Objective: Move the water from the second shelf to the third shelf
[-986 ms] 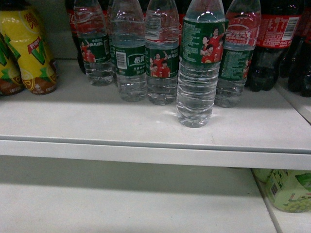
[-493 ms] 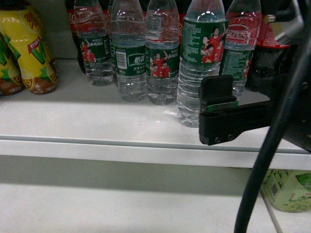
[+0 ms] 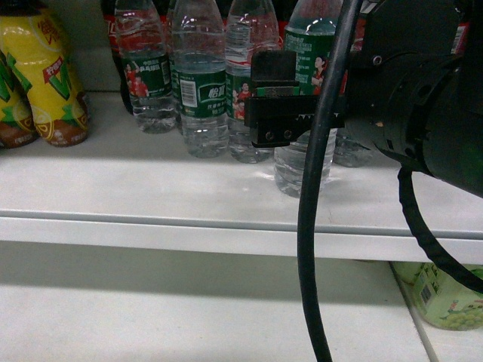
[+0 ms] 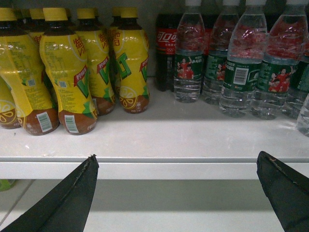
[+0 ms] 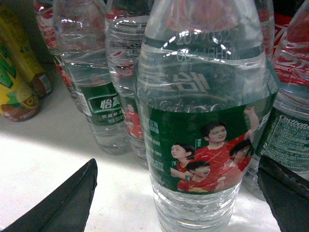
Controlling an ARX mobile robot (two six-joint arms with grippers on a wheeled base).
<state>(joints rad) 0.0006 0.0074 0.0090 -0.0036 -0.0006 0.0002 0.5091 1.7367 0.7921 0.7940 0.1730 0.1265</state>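
Water bottle [image 3: 304,162] stands upright on the white shelf [image 3: 151,188], long axis vertical, base down, neck up and cut off by the top edge of the head view. It is the frontmost bottle of its group, nearer the shelf lip than the rest. In the right wrist view the same bottle [image 5: 205,145] fills the centre; green label faces the camera, red-shirted figures right way up.

Right gripper [image 5: 178,193]: jaws spread wide, one dark finger [image 5: 63,203] low left of the bottle, the other low right. Bottle sits between them, and no contact is visible on either side. In the head view the right gripper [image 3: 283,109] and its black arm body cover the bottle's label band; a black cable [image 3: 317,226] hangs down across the front.

Behind and to the left of the bottle: a row of like water bottles [image 3: 198,83]. Farther left, yellow-wrapped drink bottles [image 3: 45,75]. A green-labelled bottle [image 3: 445,298] sits on the lower shelf, right side.

Left gripper [image 4: 176,193]: jaws wide apart, nothing between them, held in front of the shelf edge. Its view shows yellow bottles [image 4: 67,72] left and water bottles [image 4: 244,63] right.
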